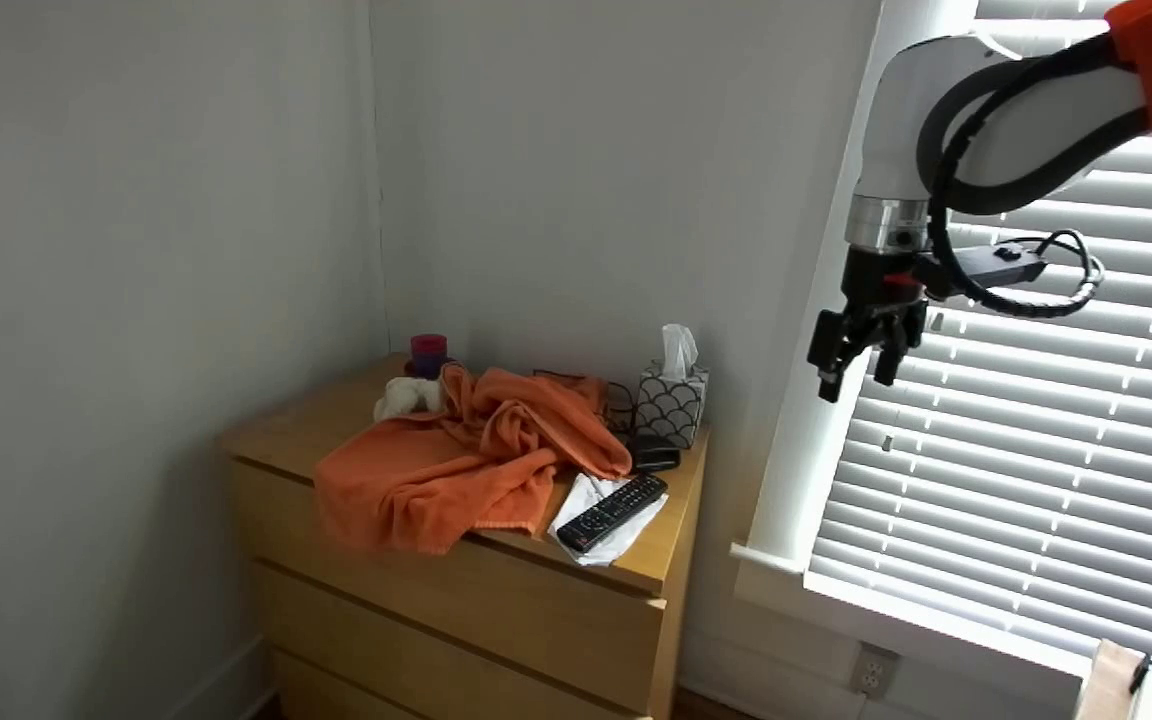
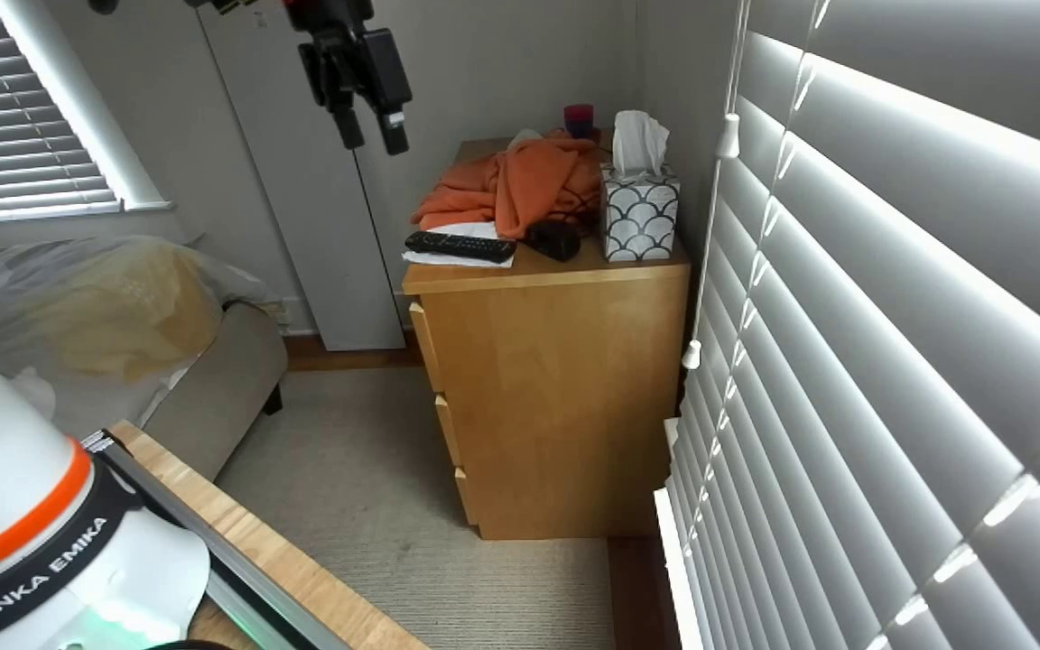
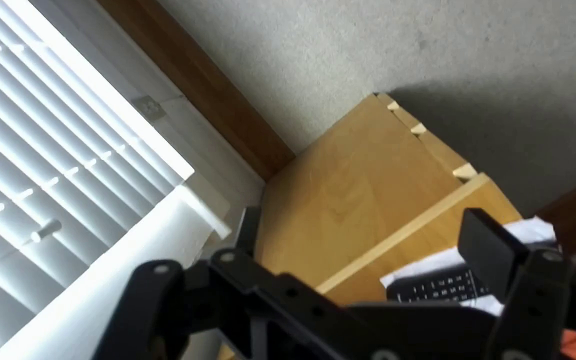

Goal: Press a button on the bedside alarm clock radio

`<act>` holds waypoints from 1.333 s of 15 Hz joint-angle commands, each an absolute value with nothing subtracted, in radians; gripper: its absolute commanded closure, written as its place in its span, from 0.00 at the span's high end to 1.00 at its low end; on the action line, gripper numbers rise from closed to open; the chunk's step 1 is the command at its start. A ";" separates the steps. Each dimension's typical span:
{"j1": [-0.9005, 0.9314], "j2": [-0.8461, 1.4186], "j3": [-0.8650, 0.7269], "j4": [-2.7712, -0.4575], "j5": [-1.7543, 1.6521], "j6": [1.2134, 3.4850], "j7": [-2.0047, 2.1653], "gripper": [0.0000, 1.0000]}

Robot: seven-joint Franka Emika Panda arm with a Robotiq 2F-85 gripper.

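A small black object (image 1: pixel 654 452) lies on the wooden dresser beside the tissue box and the orange towel. It may be the alarm clock radio, but its face and buttons cannot be made out. It also shows in an exterior view (image 2: pixel 552 239) as a rounded dark shape. No other clock shows. My gripper (image 1: pixel 857 382) hangs in the air beside the window, higher than the dresser top and apart from everything. Its fingers are spread with nothing between them, as an exterior view (image 2: pixel 374 140) and the wrist view (image 3: pixel 366 222) also show.
The dresser (image 2: pixel 565 406) carries an orange towel (image 1: pixel 496 440), a patterned tissue box (image 1: pixel 671 405), a black remote (image 1: pixel 612 512) on white paper (image 1: pixel 636 530), a cup (image 1: pixel 428 355) and a white fluffy thing (image 1: pixel 406 397). Window blinds (image 1: pixel 1036 450) are close to the arm.
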State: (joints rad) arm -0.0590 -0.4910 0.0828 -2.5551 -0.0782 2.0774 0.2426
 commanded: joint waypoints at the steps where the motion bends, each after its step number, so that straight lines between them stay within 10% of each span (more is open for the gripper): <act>1: -0.066 -0.302 0.059 -2.425 -0.117 2.210 0.194 1.00; 20: 0.005 0.340 0.021 -2.029 -0.090 2.670 0.035 1.00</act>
